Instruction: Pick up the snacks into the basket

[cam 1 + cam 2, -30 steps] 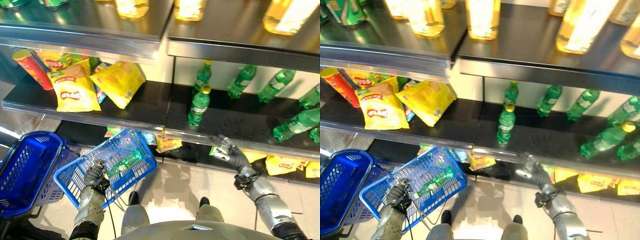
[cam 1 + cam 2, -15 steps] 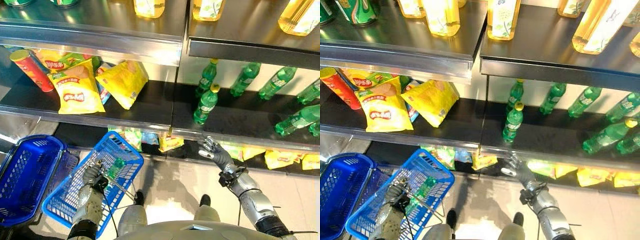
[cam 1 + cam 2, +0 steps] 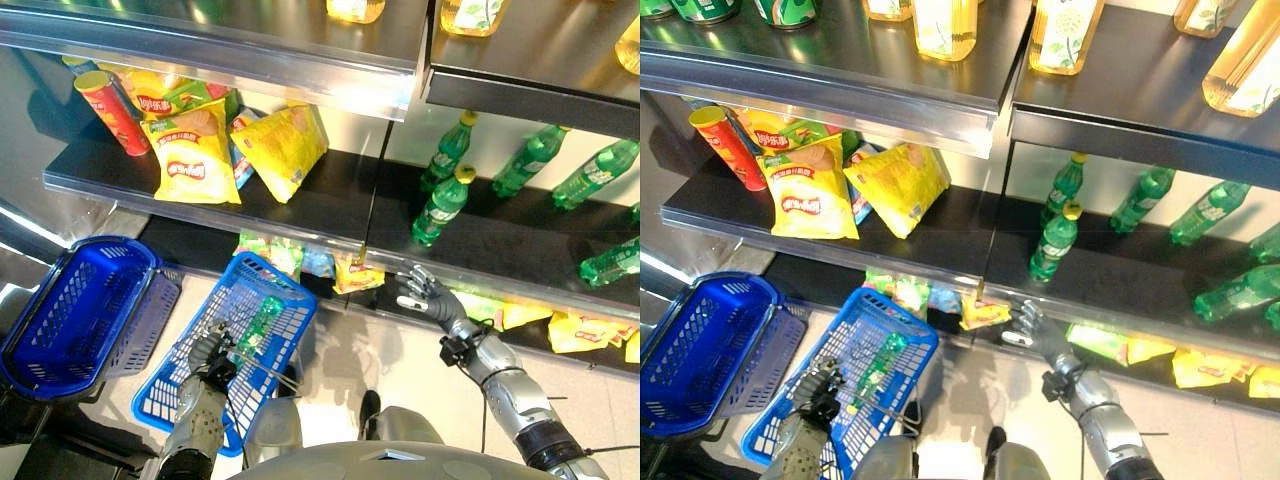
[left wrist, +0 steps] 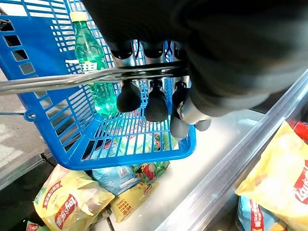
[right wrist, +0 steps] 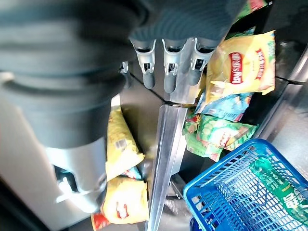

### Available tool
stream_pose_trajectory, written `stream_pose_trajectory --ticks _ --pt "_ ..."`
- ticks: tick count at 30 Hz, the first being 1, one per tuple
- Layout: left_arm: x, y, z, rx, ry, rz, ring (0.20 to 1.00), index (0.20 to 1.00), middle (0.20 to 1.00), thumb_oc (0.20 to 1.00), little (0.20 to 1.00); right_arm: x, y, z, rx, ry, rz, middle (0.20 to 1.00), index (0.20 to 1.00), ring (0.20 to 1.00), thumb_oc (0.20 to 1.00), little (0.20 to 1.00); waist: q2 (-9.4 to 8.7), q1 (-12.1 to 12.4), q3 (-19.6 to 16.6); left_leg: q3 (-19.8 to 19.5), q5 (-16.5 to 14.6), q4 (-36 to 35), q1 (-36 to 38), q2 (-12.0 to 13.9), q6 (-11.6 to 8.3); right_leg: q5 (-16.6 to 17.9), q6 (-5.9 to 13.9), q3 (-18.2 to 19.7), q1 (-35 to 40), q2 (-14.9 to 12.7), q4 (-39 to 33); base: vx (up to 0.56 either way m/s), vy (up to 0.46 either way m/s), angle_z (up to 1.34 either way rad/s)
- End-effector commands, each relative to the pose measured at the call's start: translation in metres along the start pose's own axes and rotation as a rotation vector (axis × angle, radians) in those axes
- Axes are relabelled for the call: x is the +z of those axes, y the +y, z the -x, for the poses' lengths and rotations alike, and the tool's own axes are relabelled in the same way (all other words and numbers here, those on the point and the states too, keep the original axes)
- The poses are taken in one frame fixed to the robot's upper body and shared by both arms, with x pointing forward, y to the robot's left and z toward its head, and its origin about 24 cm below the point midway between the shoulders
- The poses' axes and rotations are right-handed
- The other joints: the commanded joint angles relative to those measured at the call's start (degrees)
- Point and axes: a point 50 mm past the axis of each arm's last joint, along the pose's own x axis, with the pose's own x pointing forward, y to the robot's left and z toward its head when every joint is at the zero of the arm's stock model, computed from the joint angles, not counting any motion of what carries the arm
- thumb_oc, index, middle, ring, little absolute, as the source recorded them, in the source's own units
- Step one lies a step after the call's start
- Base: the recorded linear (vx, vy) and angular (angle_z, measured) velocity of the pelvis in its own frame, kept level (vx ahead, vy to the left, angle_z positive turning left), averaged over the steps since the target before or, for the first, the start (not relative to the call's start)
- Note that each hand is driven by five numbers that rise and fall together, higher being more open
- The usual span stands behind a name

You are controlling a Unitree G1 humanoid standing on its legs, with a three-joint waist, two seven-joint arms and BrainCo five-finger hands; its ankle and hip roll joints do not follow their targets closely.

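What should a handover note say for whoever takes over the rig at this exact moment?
Left hand: shut on the wire handle of the blue basket, holding it below the shelves.
Right hand: open, empty, fingers at the bottom shelf edge near a yellow snack bag.
In the basket: one green bottle; no snack seen in it.
More snack bags lie on the middle shelf, beside a red can.
Left to do: grasp a snack, drop it in the basket.

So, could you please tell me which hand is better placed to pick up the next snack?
The right. The right hand is open at the bottom shelf's edge, close to a yellow snack bag. The left hand is curled round the handle of the blue basket.
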Motion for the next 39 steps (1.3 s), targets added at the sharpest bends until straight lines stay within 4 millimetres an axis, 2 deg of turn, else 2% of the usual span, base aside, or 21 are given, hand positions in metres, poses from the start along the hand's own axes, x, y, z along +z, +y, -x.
stream_pose_trajectory --ticks 1,2,3,4,6,8,10,18,19,20,21,22,23,24,25,26,28,30,31,35,39 --pt "0.064 -0.033 -0.008 -0.168 -0.275 -0.01 0.2 0.2 0.2 0.2 0.2 0.029 0.005 -0.002 0.023 -0.141 0.063 1.0 1.0 1.0 1.0 1.0 -2.24 0.5 -2.0 1.7 1.1 1.5 -1.5 4.8 -0.07 8.5 4.28 -0.5 2.9 -2.2 -9.3 0.02 0.288 0.17" --pt "0.065 -0.036 -0.01 -0.172 -0.272 -0.022 0.2 0.2 0.2 0.2 0.2 0.028 0.002 0.0 0.005 -0.137 0.074 1.0 1.0 1.0 1.0 1.0 -1.12 0.0 -2.0 1.3 4.5 -1.2 -1.0 9.0 -1.57 7.2 4.56 -1.2 1.9 -3.2 -7.1 0.02 0.214 0.24" --pt "0.065 -0.036 -0.01 -0.172 -0.272 -0.022 0.2 0.2 0.2 0.2 0.2 0.028 0.002 0.0 0.005 -0.137 0.074 1.0 1.0 1.0 1.0 1.0 -1.08 -0.1 -2.0 1.3 4.6 -1.4 -0.9 9.0 -1.62 7.1 4.54 -1.2 1.9 -3.2 -6.9 0.05 0.341 0.23" --pt "0.067 -0.038 -0.01 -0.18 -0.279 -0.027 0.2 0.2 0.2 0.2 0.2 0.03 0.0 0.002 0.001 -0.14 0.082 1.0 1.0 1.0 1.0 1.0 0.15 -0.5 -1.8 0.1 4.9 -3.3 0.3 10.4 -2.78 6.6 5.3 -1.1 1.3 -4.3 -5.0 0.03 0.182 0.09" --pt "0.068 -0.038 -0.01 -0.182 -0.28 -0.027 0.2 0.2 0.2 0.2 0.2 0.03 0.001 0.002 0.006 -0.141 0.08 1.0 1.0 1.0 1.0 1.0 0.82 -0.7 -1.7 0.4 4.5 -3.9 1.0 10.3 -3.02 6.7 5.58 -0.9 1.1 -4.8 -4.3 0.03 0.25 0.18" --pt "0.066 -0.039 -0.011 -0.186 -0.276 -0.035 0.2 0.2 0.2 0.2 0.2 0.028 0.003 0.002 0.011 -0.138 0.073 1.0 1.0 1.0 1.0 1.0 1.35 -1.0 -1.6 0.7 3.4 -4.4 1.3 8.5 -3.14 7.8 6.6 -0.6 1.6 -6.3 -5.2 0.03 0.311 0.15" --pt "0.071 -0.039 -0.012 -0.192 -0.29 -0.063 0.2 0.2 0.2 0.2 0.2 0.029 0.008 -0.001 0.014 -0.146 0.061 1.0 1.0 1.0 1.0 1.0 0.67 -0.7 -1.6 1.1 1.9 -4.0 1.5 5.9 -2.16 9.8 7.75 0.5 2.3 -8.4 -7.6 0.05 0.309 0.08" --pt "0.08 -0.033 -0.009 -0.181 -0.328 -0.1 0.2 0.2 0.2 0.2 0.2 0.042 0.027 -0.015 0.068 -0.214 0.086 1.0 1.0 1.0 1.0 1.0 -0.93 1.1 -1.7 3.5 -0.9 -4.4 2.1 1.2 0.94 15.1 10.57 -0.2 1.8 -12.9 -10.5 0.03 0.176 -0.09" --pt "0.082 -0.031 -0.008 -0.175 -0.335 -0.1 0.2 0.2 0.2 0.2 0.2 0.047 0.03 -0.018 0.076 -0.233 0.101 1.0 1.0 1.0 1.0 1.0 -1.13 1.6 -1.4 4.3 -0.9 -4.5 2.2 1.2 1.13 16.5 10.79 -1.4 1.2 -13.3 -9.7 -0.03 0.088 -0.1" --pt "0.085 -0.026 -0.006 -0.164 -0.348 -0.108 0.2 0.2 0.2 0.2 0.2 0.058 0.037 -0.026 0.103 -0.27 0.137 1.0 1.0 1.0 1.0 1.0 -1.52 3.7 -0.9 6.3 -1.2 -4.8 2.1 1.4 1.14 19.7 11.19 -8.1 0.8 -15.3 -9.9 -0.05 0.041 -0.24" --pt "0.086 -0.026 -0.006 -0.163 -0.348 -0.108 0.2 0.2 0.2 0.2 0.2 0.058 0.037 -0.026 0.103 -0.27 0.137 1.0 1.0 1.0 1.0 1.0 -1.54 3.6 -0.9 6.2 -1.2 -4.8 2.1 1.3 1.16 19.8 11.23 -8.3 1.0 -15.3 -10.0 -0.05 0.03 -0.76" --pt "0.086 -0.024 -0.004 -0.162 -0.351 -0.111 0.2 0.2 0.2 0.2 0.2 0.064 0.04 -0.03 0.108 -0.288 0.164 1.0 1.0 1.0 1.0 1.0 -1.85 4.5 -0.9 7.1 -1.6 -5.1 2.4 1.1 1.01 21.6 11.63 -12.3 1.8 -16.3 -11.2 0.0 0.002 -0.98" --pt "0.085 -0.024 -0.004 -0.168 -0.348 -0.114 0.2 0.2 0.2 0.2 0.2 0.07 0.041 -0.032 0.109 -0.302 0.202 1.0 1.0 1.0 1.0 1.0 -1.87 4.4 -0.8 6.9 -1.8 -4.8 2.5 1.0 0.96 22.2 11.88 -11.1 2.1 -16.0 -11.2 0.03 0.022 -0.96" --pt "0.085 -0.025 -0.004 -0.177 -0.346 -0.114 0.2 0.2 0.2 0.2 0.2 0.079 0.042 -0.035 0.095 -0.345 0.212 1.0 1.0 1.0 1.0 1.0 -2.03 4.6 -1.0 6.3 -1.7 -4.4 2.1 0.9 1.18 19.8 11.07 -8.7 2.0 -14.5 -12.6 0.04 0.012 -0.35" --pt "0.085 -0.025 -0.004 -0.177 -0.347 -0.115 0.2 0.2 0.2 0.2 0.2 0.079 0.042 -0.035 0.094 -0.345 0.212 1.0 1.0 1.0 1.0 1.0 -2.0 4.6 -1.0 6.4 -1.8 -4.4 2.2 1.0 1.14 19.8 11.03 -8.7 2.0 -14.4 -12.5 0.07 0.02 0.12" --pt "0.08 -0.025 -0.002 -0.183 -0.331 -0.111 0.2 0.2 0.2 0.2 0.2 0.089 0.042 -0.037 0.062 -0.387 0.274 1.0 1.0 1.0 1.0 1.0 -2.11 5.1 -1.3 5.8 -1.7 -4.1 1.9 0.6 1.19 19.0 10.77 -7.7 3.0 -13.8 -14.3 0.04 -0.002 0.27" --pt "0.08 -0.025 -0.002 -0.183 -0.331 -0.111 0.2 0.2 0.2 0.2 0.2 0.089 0.042 -0.037 0.061 -0.387 0.274 1.0 1.0 1.0 1.0 1.0 -2.08 5.0 -1.3 5.7 -1.8 -4.1 1.9 0.7 1.17 19.0 10.75 -7.8 3.1 -13.8 -14.3 0.03 0.0 0.17" --pt "0.077 -0.034 -0.005 -0.193 -0.32 -0.129 0.2 0.2 0.2 0.2 0.2 0.112 0.038 -0.036 -0.05 -0.491 0.419 1.0 1.0 1.0 1.0 1.0 -1.66 3.9 -1.0 2.9 -1.9 -2.2 0.6 0.3 1.74 14.0 9.05 0.8 2.3 -10.2 -12.3 0.03 0.003 0.43" --pt "0.077 -0.034 -0.005 -0.193 -0.319 -0.129 0.2 0.2 0.2 0.2 0.2 0.112 0.038 -0.036 -0.051 -0.491 0.419 1.0 1.0 1.0 1.0 1.0 -1.64 3.9 -1.1 2.9 -2.0 -2.1 0.5 0.3 1.72 13.9 9.03 0.8 2.2 -10.2 -12.1 0.03 -0.002 0.84" --pt "0.075 -0.036 0.0 -0.189 -0.32 -0.094 0.2 0.2 0.2 0.2 0.2 0.135 0.035 -0.042 -0.197 -0.578 0.582 1.0 1.0 1.0 1.0 1.0 -1.72 5.4 -0.9 1.6 -2.7 0.3 -0.7 -0.4 1.87 15.1 9.84 -4.6 4.0 -12.2 -13.1 0.01 -0.038 0.26" --pt "0.075 -0.04 0.001 -0.203 -0.32 -0.083 0.2 0.2 0.2 0.2 0.2 0.144 0.04 -0.052 -0.244 -0.602 0.661 1.0 1.0 1.0 1.0 1.0 -1.7 5.9 -0.7 0.6 -2.9 1.2 -1.8 -0.5 2.03 14.8 10.01 -5.9 4.4 -12.4 -13.0 0.0 -0.016 0.27"
